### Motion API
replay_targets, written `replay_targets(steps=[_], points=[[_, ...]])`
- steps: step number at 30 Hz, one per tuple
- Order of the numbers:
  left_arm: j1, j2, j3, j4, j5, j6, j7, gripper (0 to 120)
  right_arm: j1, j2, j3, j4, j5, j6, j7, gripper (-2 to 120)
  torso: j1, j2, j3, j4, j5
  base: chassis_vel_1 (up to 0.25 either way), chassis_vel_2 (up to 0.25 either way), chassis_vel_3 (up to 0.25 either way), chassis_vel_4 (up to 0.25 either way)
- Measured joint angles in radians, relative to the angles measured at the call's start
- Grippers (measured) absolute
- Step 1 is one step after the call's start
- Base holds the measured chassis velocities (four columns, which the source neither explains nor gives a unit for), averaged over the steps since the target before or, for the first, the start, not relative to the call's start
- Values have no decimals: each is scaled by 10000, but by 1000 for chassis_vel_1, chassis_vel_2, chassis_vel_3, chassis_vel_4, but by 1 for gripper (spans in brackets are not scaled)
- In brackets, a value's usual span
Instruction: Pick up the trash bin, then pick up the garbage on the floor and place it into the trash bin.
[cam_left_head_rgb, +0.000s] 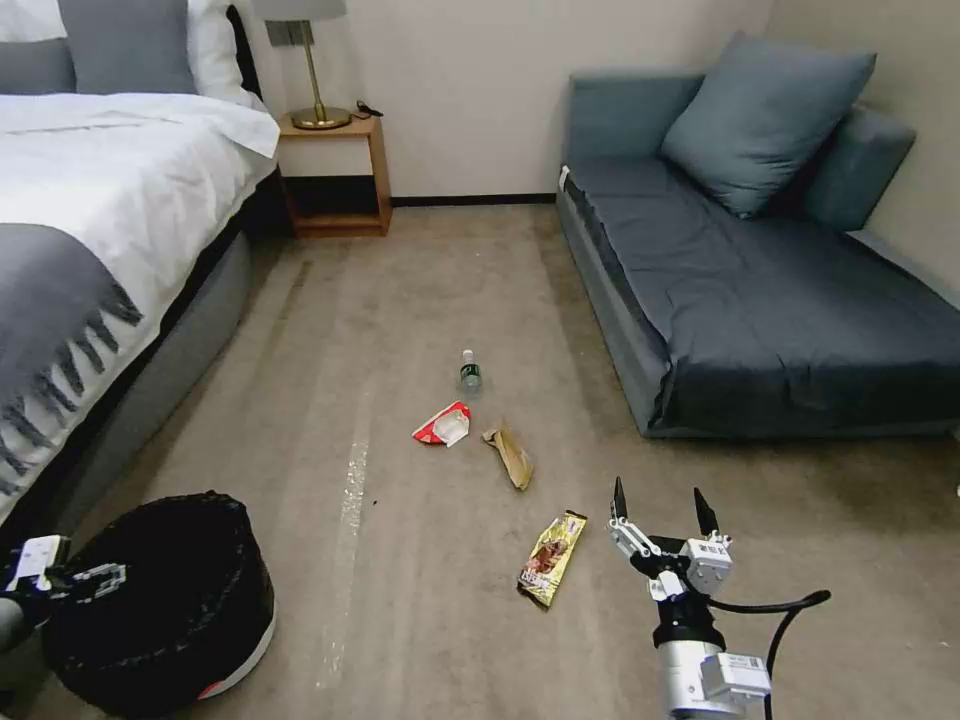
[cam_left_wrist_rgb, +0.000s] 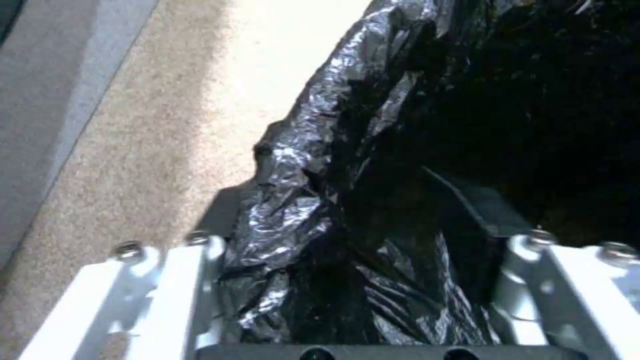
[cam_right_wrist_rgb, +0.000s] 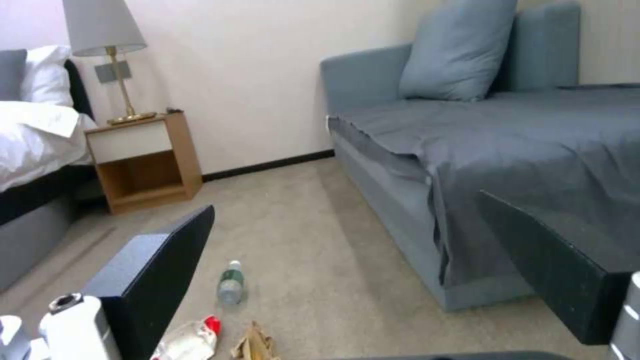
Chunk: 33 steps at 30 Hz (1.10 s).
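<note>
The left gripper (cam_left_head_rgb: 70, 580) was closing on the rim of the round black trash bin (cam_left_head_rgb: 165, 600), lined with crinkly black plastic. The right gripper (cam_left_head_rgb: 660, 508) hovered with its fingers spread apart. Just to its left lay the gold-yellow snack wrapper (cam_left_head_rgb: 551, 558); ahead of it lay the crumpled brown paper bag (cam_left_head_rgb: 512, 456), the red-and-white crushed carton (cam_left_head_rgb: 443, 425) and the small clear green-labelled bottle (cam_left_head_rgb: 470, 372), on the beige carpet (cam_left_head_rgb: 420, 300).

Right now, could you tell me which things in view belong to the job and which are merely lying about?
Job:
- trash bin, rim between the left gripper's closing fingers
- snack wrapper
- paper bag
- carton
- bottle
- right gripper, open above the floor beside the wrapper

Just there:
- bed
- sofa
- cushion
- nightstand
- lamp
</note>
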<state>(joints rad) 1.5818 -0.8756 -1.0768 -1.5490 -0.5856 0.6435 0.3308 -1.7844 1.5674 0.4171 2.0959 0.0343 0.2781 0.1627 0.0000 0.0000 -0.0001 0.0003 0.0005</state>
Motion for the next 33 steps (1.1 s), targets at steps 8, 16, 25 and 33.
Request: replay_targets(steps=[8,16,25,33], points=[[-21,-120,-17,-67,-11,-15,-41,27,50,-1,-12,0,-10,-58,13,100,0,0,0,-3,1,0,0,0,0],[167,-308,-28,-299,133,-114,-88,14,9,-14,-45,0,-16,-64,22,100,0,1,-1,0,10,0,0,0,0],[415,-810,-430,-1371,-376,68,-929,8,-52,-106,-45,91,-21,-65,24,100,1,0,2,-5,-22,0,0,0,0],[732,-1513,-972,-3056,-592,47,-2125,4,-131,-171,-98,130,7,-71,58,100,0,0,2,-5,-10,0,0,0,0]])
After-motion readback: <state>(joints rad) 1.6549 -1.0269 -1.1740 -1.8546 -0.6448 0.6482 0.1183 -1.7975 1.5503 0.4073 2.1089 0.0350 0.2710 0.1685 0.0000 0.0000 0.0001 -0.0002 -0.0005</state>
